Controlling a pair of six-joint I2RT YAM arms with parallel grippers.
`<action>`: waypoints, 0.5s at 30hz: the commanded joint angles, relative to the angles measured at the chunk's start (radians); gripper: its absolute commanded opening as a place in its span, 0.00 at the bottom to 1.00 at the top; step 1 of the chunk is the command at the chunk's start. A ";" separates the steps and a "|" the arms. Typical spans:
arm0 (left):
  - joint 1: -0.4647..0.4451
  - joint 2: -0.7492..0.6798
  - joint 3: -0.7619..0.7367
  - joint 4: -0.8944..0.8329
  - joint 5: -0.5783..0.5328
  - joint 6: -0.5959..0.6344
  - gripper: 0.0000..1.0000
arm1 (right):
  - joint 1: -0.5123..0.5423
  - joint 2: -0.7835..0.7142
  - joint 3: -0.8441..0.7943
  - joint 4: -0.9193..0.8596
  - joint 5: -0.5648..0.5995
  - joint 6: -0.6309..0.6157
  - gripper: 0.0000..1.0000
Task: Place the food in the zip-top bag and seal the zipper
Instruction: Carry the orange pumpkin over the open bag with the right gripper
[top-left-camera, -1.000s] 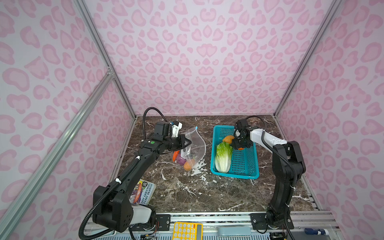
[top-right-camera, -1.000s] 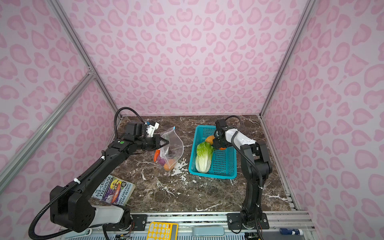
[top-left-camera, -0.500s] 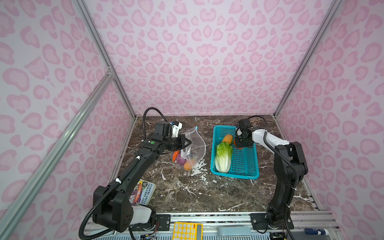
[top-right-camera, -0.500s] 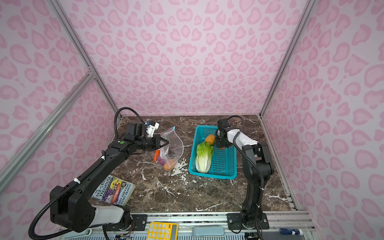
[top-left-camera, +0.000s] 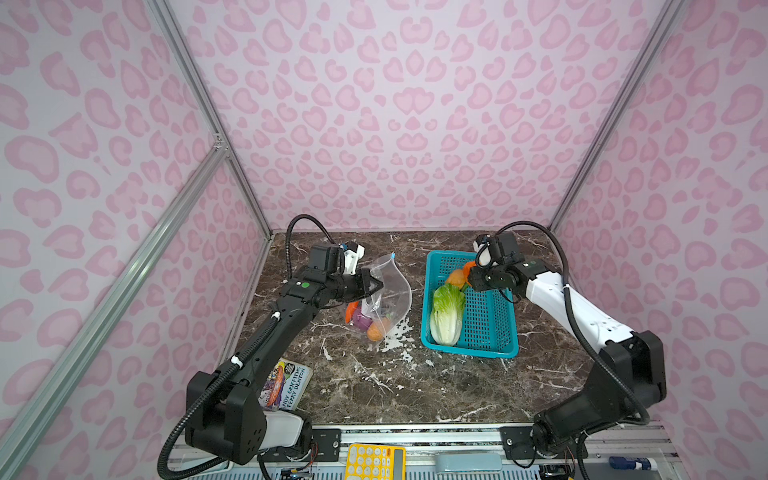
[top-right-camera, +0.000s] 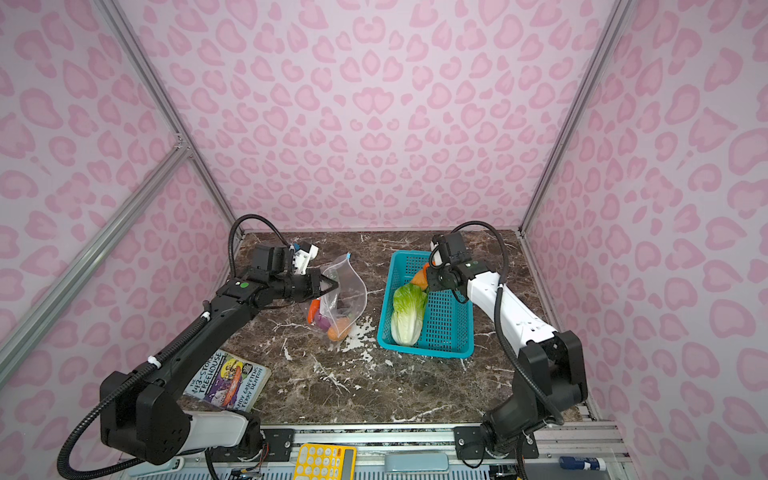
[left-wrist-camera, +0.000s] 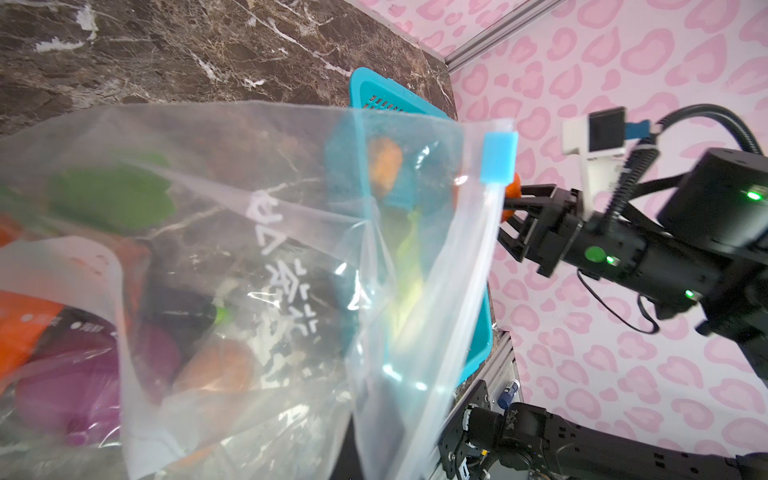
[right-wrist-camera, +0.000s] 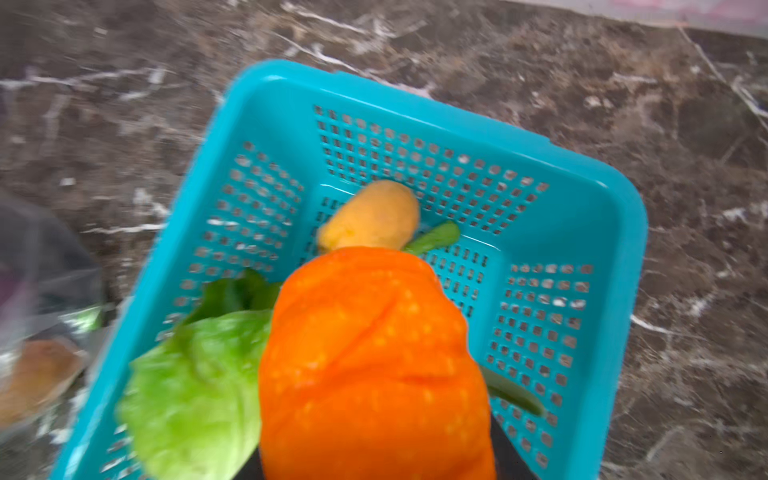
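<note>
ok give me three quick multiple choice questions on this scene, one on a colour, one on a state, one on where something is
1. What colour is the slider tab on the zip-top bag?
A) red B) blue C) yellow

2. What state is the right hand in?
A) open and empty B) shut on the bag's mouth C) shut on an orange toy vegetable

3. Where is the cabbage?
A) in the teal basket B) inside the zip-top bag C) held in the right hand

Answers:
1. B, the tab at the end of the bag's mouth edge is plainly blue in the left wrist view.
2. C, its fingers close around the orange piece, which is raised over the basket.
3. A, both top views show the cabbage lying along the basket's floor.
</note>
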 joint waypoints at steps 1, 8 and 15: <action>0.000 0.005 -0.005 0.016 -0.005 -0.004 0.03 | 0.077 -0.051 -0.007 0.056 -0.100 0.033 0.36; 0.000 0.002 -0.005 0.016 -0.003 -0.004 0.03 | 0.285 -0.084 0.031 0.172 -0.248 0.065 0.35; 0.000 -0.004 -0.003 0.015 -0.003 -0.002 0.03 | 0.395 -0.003 0.067 0.248 -0.313 0.088 0.34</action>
